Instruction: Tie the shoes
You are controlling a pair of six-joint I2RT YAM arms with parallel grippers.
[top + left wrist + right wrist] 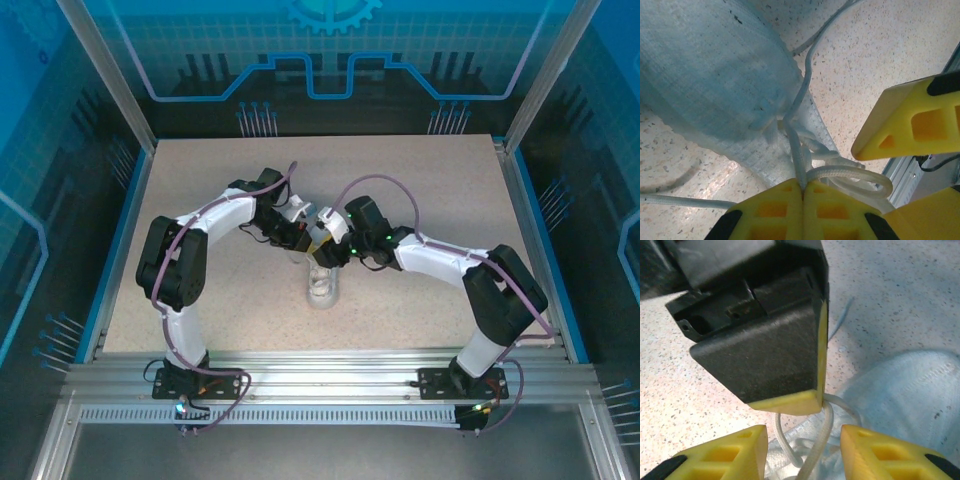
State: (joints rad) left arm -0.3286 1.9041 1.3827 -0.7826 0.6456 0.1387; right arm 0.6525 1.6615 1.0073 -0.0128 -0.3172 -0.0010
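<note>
Clenched on the lace [805, 85] at the left tool [802, 194]; released at the right tool [803, 450], lace between jaws, sneaker [910, 385] just beyond

You've got the white sneaker [322, 285] upright at the middle of the speckled tabletop [200, 200]; its thin laces [795, 150] rise off the mesh, one strand taut, one looped.

A speckled beige table [450, 180] inside blue-panelled walls [40, 150].
</note>
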